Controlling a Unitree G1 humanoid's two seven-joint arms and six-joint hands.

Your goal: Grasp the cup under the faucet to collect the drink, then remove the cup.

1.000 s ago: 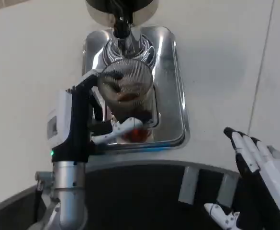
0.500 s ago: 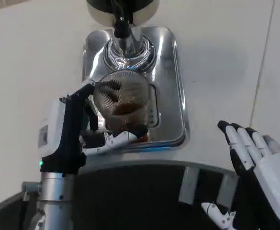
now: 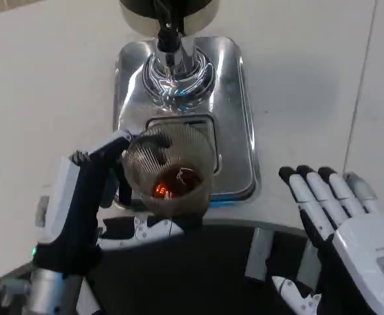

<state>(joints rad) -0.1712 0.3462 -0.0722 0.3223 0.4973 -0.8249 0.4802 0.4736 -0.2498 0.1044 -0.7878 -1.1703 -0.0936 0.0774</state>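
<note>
Nearest, the right hand (image 3: 349, 230) hovered over the table's near right edge, fingers spread and holding nothing. Left of it, the left hand (image 3: 96, 200) grasped the ribbed clear cup (image 3: 170, 172), apparently holding a little reddish drink, at the near end of the steel drip tray (image 3: 234, 118). Farther back stood the faucet (image 3: 169, 36).

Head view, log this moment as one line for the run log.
left hand: holds cup | cup: some dark drink inside, clear of faucet, over tray front edge | right hand: open, holds nothing | step: removing cup
</note>
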